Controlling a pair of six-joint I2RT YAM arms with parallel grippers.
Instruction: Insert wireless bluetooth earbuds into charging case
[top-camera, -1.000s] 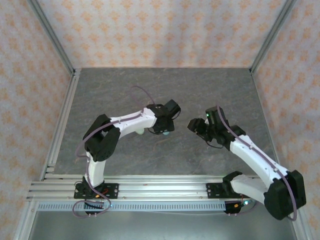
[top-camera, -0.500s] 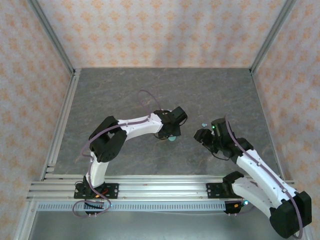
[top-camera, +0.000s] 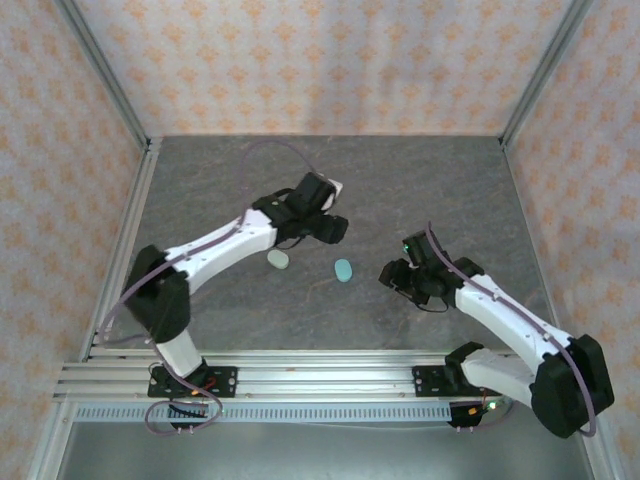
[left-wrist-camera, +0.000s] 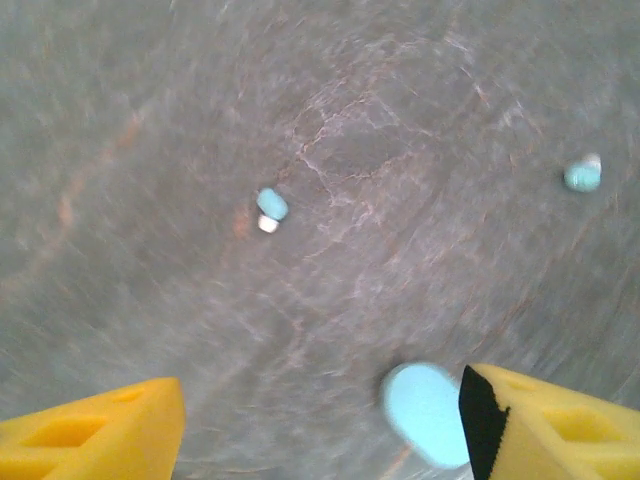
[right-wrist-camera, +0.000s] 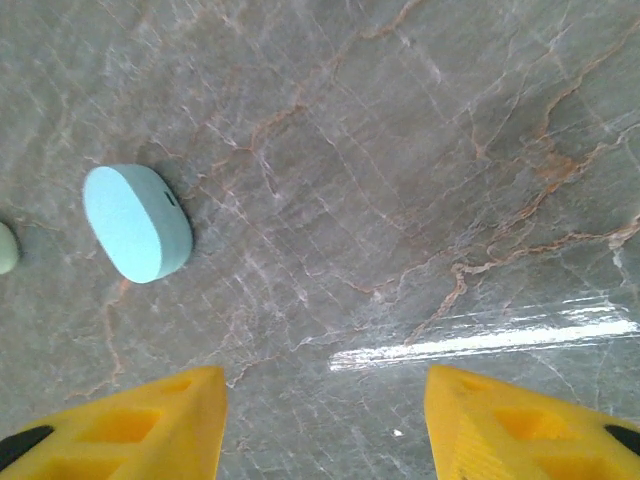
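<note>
Nearest the bases, the right gripper (right-wrist-camera: 325, 385) hung over the bare table (right-wrist-camera: 420, 200), fingers apart with nothing between them. The teal case (right-wrist-camera: 137, 222) lay ahead of it and off to one side, looking shut, with the pale case (right-wrist-camera: 4, 248) just past it. Farther out, the left gripper (left-wrist-camera: 322, 400) also had its fingers spread wide and empty, with the teal case just beside one of them. Ahead of those fingers lay a teal earbud (left-wrist-camera: 271, 208), its pale tip seeming to point back toward them. A second earbud (left-wrist-camera: 582, 176) sat well apart from it. The left arm looked the nearer to the first, the right arm to the second.
</note>
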